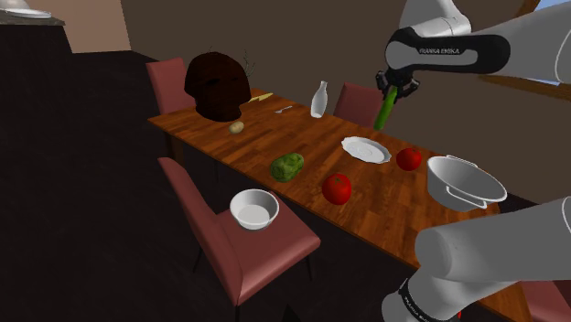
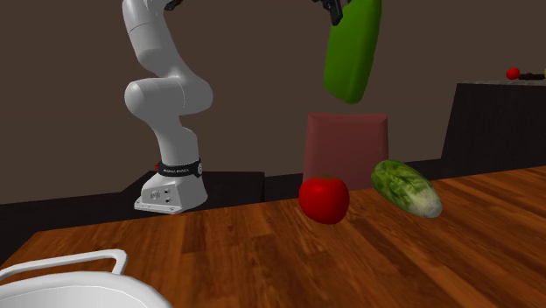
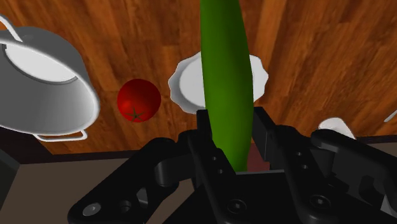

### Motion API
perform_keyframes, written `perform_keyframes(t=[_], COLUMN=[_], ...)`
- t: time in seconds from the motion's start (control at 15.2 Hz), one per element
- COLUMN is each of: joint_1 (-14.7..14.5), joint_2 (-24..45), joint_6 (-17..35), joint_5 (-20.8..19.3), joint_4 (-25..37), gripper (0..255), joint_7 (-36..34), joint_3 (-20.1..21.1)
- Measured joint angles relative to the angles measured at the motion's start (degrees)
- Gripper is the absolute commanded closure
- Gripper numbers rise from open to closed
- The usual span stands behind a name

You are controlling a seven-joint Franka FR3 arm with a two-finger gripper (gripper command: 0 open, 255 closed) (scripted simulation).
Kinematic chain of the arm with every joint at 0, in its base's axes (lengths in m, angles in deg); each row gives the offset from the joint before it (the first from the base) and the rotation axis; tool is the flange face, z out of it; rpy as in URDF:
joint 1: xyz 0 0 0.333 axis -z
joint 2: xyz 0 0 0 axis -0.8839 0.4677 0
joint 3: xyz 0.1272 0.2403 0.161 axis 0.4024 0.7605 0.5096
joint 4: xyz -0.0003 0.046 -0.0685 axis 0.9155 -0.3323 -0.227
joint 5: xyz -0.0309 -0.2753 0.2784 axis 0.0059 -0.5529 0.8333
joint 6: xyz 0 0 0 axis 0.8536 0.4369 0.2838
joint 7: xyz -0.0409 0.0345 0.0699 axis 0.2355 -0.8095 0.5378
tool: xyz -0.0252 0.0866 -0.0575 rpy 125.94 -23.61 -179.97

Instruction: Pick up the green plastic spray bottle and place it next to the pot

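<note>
With gripper (image 1: 393, 89) clamped on green bottle (image 1: 385, 111) hanging above table (image 1: 284, 137), swing toward pot (image 1: 465, 180), lower onto bare wood just beside it, dodging tomato (image 1: 408, 158) and plate (image 1: 366, 148).

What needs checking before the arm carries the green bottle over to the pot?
1. Grip: the black two-finger gripper clasps the long green bottle between its fingers: ok.
2. Lift: the bottle hangs above the brown wooden table, touching nothing on it: ok.
3. Target: the grey two-handled pot stands at the table's end, at the shoulder view's right: ok.
4. Landing spot: there is bare wood between the pot and the larger red tomato: ok.
5. Path: the smaller red tomato and the white scalloped plate lie below the bottle: ok at this height.
6. Bottle pose: it is tilted, and whether its base points down: cannot tell.
</note>
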Motion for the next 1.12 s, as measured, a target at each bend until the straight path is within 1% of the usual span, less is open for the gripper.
perform_keyframes(t=[0.26, 0.66, 1.12], joint_1=[0.8, 2.5, 4.8], joint_2=[-5.2, -11.2, -15.7], joint_6=[1.7, 2.2, 3.6], joint_5=[0.1, -0.5, -2.3], joint_4=[-5.3, -9.4, -12.5], gripper=[255, 255, 255], joint_7=[5.0, 13.2, 22.8], joint_3=[-4.4, -11.5, -20.2])
